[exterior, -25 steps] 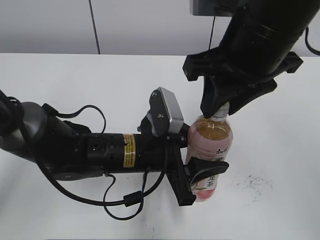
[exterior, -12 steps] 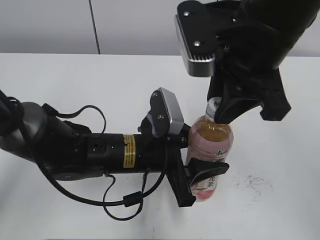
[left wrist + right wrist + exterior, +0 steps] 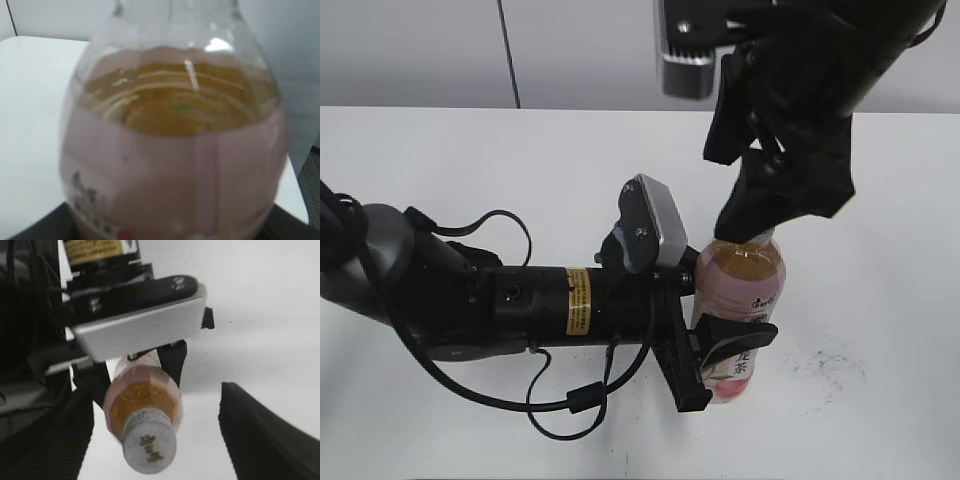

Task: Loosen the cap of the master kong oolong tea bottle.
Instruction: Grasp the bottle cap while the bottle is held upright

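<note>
Cap [image 3: 150,447] seated on the neck of the master kong oolong tea bottle [image 3: 740,285], upright on the white table [image 3: 470,160], label section clamped by the left gripper [image 3: 720,355]. Over the last second, right gripper [image 3: 748,228] swung round about the neck, wrist camera carried from out of sight to the upper left. Probably one twist spent and a re-grip due; loosening not confirmed. Hidden in the exterior view, the cap is plain in the right wrist view, dark fingers [image 3: 265,435] spread wide, clear of it. Left wrist view: mostly amber tea and pink label.
</note>
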{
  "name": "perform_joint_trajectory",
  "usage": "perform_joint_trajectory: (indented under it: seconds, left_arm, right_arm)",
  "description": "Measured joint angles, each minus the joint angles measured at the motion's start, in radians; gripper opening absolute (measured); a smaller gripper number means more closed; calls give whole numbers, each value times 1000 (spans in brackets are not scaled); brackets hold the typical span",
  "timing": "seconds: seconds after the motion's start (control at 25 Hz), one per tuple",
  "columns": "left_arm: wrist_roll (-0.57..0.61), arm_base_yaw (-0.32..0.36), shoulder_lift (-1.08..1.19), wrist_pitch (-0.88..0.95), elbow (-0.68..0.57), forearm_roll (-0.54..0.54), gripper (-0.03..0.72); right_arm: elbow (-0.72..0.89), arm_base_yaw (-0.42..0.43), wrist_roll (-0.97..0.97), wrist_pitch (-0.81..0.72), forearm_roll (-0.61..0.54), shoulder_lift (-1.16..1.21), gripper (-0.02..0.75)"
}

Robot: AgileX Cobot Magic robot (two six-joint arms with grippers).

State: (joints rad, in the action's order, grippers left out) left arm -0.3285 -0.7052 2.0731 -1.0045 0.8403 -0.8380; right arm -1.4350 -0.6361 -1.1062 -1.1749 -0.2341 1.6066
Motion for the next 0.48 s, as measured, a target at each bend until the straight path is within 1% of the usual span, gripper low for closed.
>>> perform_joint_trajectory:
  seconds: [0.08, 0.16, 0.2, 0.32, 0.36, 0.48]
  left_arm:
    - [-1, 0, 0, 0, 0, 0, 384]
    - [-1, 0, 0, 0, 0, 0, 384]
    - [-1, 0, 0, 0, 0, 0, 384]
    - [-1, 0, 0, 0, 0, 0, 384]
    - [-1, 0, 0, 0, 0, 0, 384]
    - [-1, 0, 0, 0, 0, 0, 384]
  right_arm:
    - [-30, 0, 212, 0, -20, 0, 583]
    - [-67, 0, 496, -8, -13, -1, 573]
    - [-79, 0, 651, -20, 5, -2, 571]
    - [-95, 0, 1038, -31, 82, -4, 566]
    - [-95, 0, 1135, -36, 99, -4, 566]
    - [-95, 0, 1275, -41, 95, -4, 563]
